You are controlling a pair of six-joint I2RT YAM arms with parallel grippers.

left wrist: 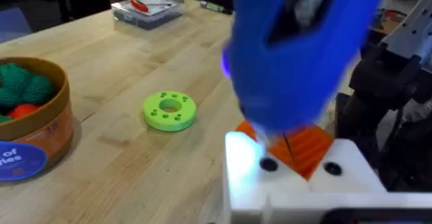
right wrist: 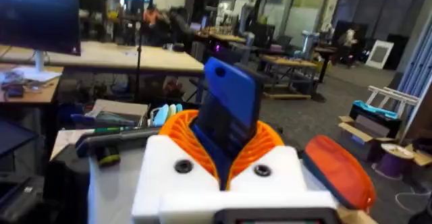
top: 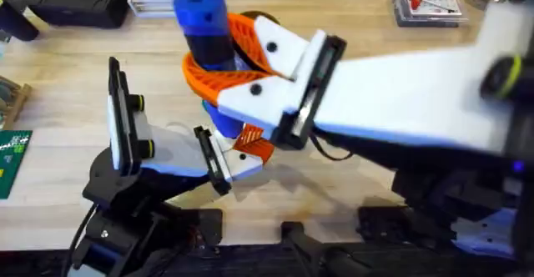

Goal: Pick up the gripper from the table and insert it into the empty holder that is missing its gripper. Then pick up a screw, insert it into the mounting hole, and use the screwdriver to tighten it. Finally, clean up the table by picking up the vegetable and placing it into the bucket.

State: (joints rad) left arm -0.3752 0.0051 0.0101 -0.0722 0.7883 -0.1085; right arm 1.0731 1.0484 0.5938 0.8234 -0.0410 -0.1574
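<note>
The right gripper [top: 219, 60] was clamped on the screwdriver [top: 206, 31], its white fingers with orange ribbed pads [top: 242, 35] pressed against the blue barrel; the right wrist view showed the same hold, the blue body [right wrist: 229, 113] wedged between the orange pads [right wrist: 260, 146]. The left gripper [top: 242, 148] sat low beneath it, and its fingers were together. In the left wrist view the screwdriver [left wrist: 300, 48] hung upright and close, its thin dark bit pointing down onto an orange fingertip [left wrist: 304, 146] seated against a white block [left wrist: 283, 177] with dark screw heads.

Beyond that, on the table [left wrist: 135, 156], lay a bright green disc [left wrist: 169, 110], apart from everything else. Near it stood the bucket [left wrist: 50, 126], holding a green toy vegetable [left wrist: 23, 82] and something orange-red. Farthest off rested a clear box [left wrist: 147, 9] with a red item inside.
</note>
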